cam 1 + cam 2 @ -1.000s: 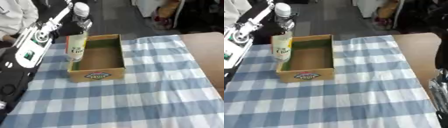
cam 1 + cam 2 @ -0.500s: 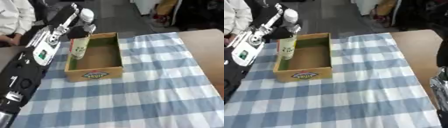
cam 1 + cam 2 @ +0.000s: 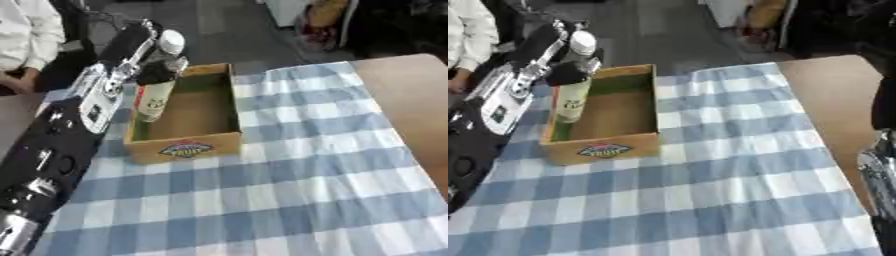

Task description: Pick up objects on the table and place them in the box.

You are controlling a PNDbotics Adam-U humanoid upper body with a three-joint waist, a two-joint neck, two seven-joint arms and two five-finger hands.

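A clear bottle [image 3: 155, 102] with a white cap and a pale green label stands tilted inside the left side of the open cardboard box [image 3: 185, 149], its base down by the box's left wall. My left hand [image 3: 156, 73] reaches in from the upper left, its dark fingers curled round the bottle's neck just below the cap. The box sits on the blue and white checked cloth [image 3: 289, 190]. My right hand [image 3: 877, 172] shows only as silver parts at the right edge of the right eye view, well away from the box.
My long black left arm [image 3: 61, 140] lies along the cloth's left side beside the box. Bare wooden table [image 3: 411, 95] runs along the right of the cloth. Beyond the far table edge are dark floor and clutter.
The bottle has come down from above the box's left rim into the box and leans more. My left arm moved with it. The camera has also shifted.
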